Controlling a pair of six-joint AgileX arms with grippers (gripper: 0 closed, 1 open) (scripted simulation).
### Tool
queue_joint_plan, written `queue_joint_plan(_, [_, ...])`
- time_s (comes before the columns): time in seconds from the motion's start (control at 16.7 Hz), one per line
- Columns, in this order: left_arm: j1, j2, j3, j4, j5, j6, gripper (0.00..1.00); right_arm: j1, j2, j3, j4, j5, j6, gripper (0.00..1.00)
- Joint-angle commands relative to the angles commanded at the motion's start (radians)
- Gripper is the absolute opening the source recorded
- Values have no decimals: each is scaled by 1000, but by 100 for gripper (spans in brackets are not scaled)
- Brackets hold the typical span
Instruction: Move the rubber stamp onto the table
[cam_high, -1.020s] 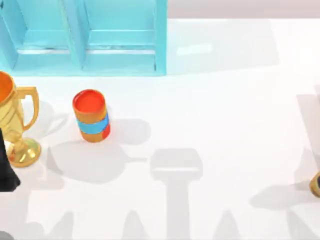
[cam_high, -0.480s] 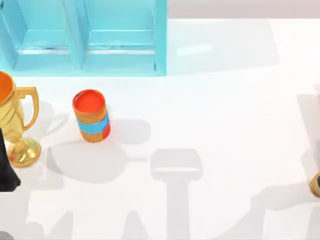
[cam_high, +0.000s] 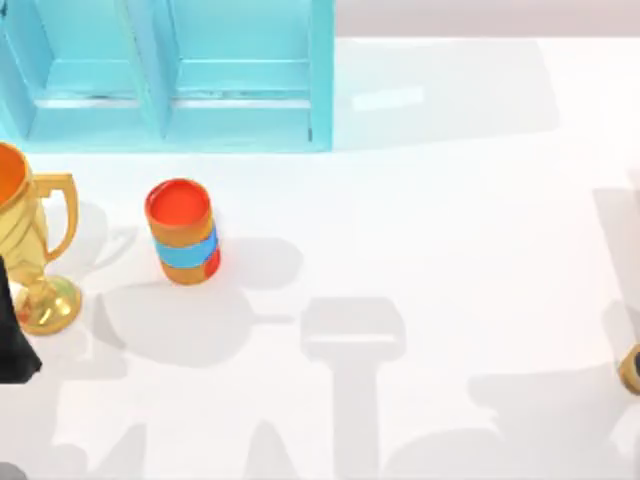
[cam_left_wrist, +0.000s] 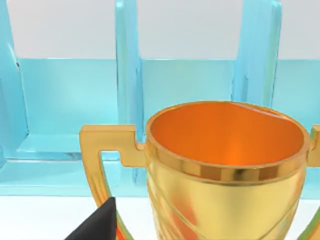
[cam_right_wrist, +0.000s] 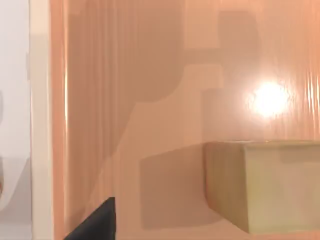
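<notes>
The right gripper (cam_right_wrist: 96, 223) shows as a single dark tip at the edge of its wrist view, and I cannot tell whether it is apart or together. Just beyond it sits the rubber stamp (cam_right_wrist: 265, 186), a tan boxy block with its flat top level. It stands against a pale orange panel (cam_right_wrist: 150, 100) that carries a bright glare spot. A strip of white runs along one side of that panel. How the stamp lies relative to the trophy cannot be told.

The left gripper (cam_left_wrist: 95, 226) is also one dark tip, and I cannot tell its state either. It hangs close in front of the gold trophy (cam_left_wrist: 225, 170), whose orange bowl opens upward. Beyond the trophy stands the turquoise shelf (cam_left_wrist: 127, 75).

From above, the left arm (cam_high: 14, 335) lies just on the near side of the trophy, at the left edge of the white table (cam_high: 450, 230). The orange cup (cam_high: 182, 232), with its blue band, stands upright to the right of the trophy, apart from it. The shelf sits at the far side of the trophy.
</notes>
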Motion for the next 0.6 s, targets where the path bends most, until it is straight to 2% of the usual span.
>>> queue_joint_plan(0.36, [0,0,0,0,0,0,100,-115,380,301,-281,-1,-113,100])
queue_joint_plan(0.6, [0,0,0,0,0,0,100,-152,494,399,-370,-1,-149,100])
